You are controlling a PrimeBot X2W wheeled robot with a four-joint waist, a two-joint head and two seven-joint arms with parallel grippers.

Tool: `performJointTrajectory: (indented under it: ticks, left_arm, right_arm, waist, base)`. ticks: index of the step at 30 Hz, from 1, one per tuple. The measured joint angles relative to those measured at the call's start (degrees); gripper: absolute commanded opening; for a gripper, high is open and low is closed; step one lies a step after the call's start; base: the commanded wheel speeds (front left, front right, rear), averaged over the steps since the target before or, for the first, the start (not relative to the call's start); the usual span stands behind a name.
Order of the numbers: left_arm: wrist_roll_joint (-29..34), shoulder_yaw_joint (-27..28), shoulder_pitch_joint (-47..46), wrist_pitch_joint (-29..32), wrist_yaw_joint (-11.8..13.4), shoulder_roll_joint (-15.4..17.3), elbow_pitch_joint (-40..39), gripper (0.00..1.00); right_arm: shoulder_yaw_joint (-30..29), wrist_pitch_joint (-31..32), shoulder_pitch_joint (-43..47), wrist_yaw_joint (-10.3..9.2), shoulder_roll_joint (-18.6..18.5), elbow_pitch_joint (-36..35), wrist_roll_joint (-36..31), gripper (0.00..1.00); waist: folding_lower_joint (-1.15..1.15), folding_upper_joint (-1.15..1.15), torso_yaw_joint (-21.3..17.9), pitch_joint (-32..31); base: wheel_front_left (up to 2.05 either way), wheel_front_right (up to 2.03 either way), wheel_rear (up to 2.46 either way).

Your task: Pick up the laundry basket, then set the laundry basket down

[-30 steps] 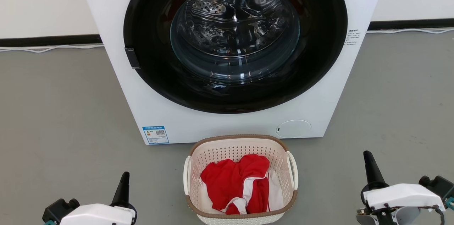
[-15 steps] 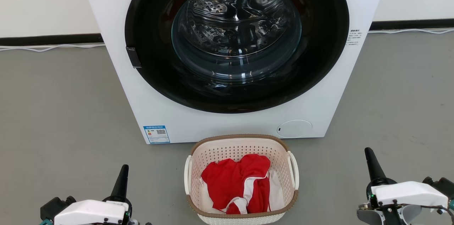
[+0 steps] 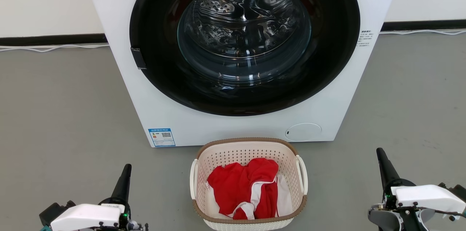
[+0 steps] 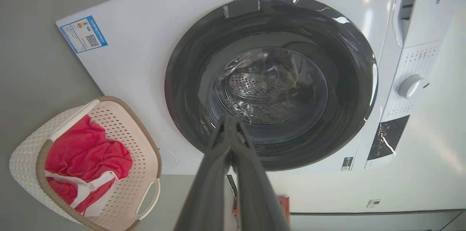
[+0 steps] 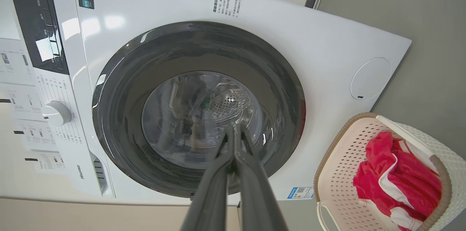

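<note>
Head view: rounded perforated plastic laundry basket [image 3: 242,152] (cream-white).

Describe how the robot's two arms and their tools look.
The left tool and right tool are each a pair of long dark fingers tapering to a slim tip above a round black collar. Behind each sits a smooth white housing with a small green light. A thin black cable loops beside the right housing.

White washing machine [image 3: 244,52] stands on grey floor [image 3: 54,114].
</note>
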Motion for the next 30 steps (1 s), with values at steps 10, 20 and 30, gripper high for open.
performJointTrajectory:
  ticks: [10, 20, 30]
  left_arm:
    - [-5.4, 0.5, -0.1, 1.6, -0.7, 0.0, -1.0, 0.0]
    - [-11.0, 0.9, -0.1, 3.1, -1.3, 0.0, -2.0, 0.0]
    - [-11.5, 0.9, -0.1, 3.1, -1.4, 0.0, -2.1, 0.0]
  right_arm:
    - [-0.3, 1.2, 0.0, 0.0, 0.0, -1.3, 6.4, 0.0]
    - [-0.6, 3.0, 0.0, 0.0, 0.0, -2.6, 13.4, 0.0]
    - [-0.6, 3.0, 0.0, 0.0, 0.0, -2.7, 13.6, 0.0]
  waist:
    - [0.0, 0.0, 0.2, 0.0]
    - [0.0, 0.0, 0.3, 0.1]
    - [0.0, 0.0, 0.3, 0.1]
  base:
    - [0.0, 0.0, 0.0]
    - [0.0, 0.0, 0.0]
    - [0.0, 0.0, 0.0]
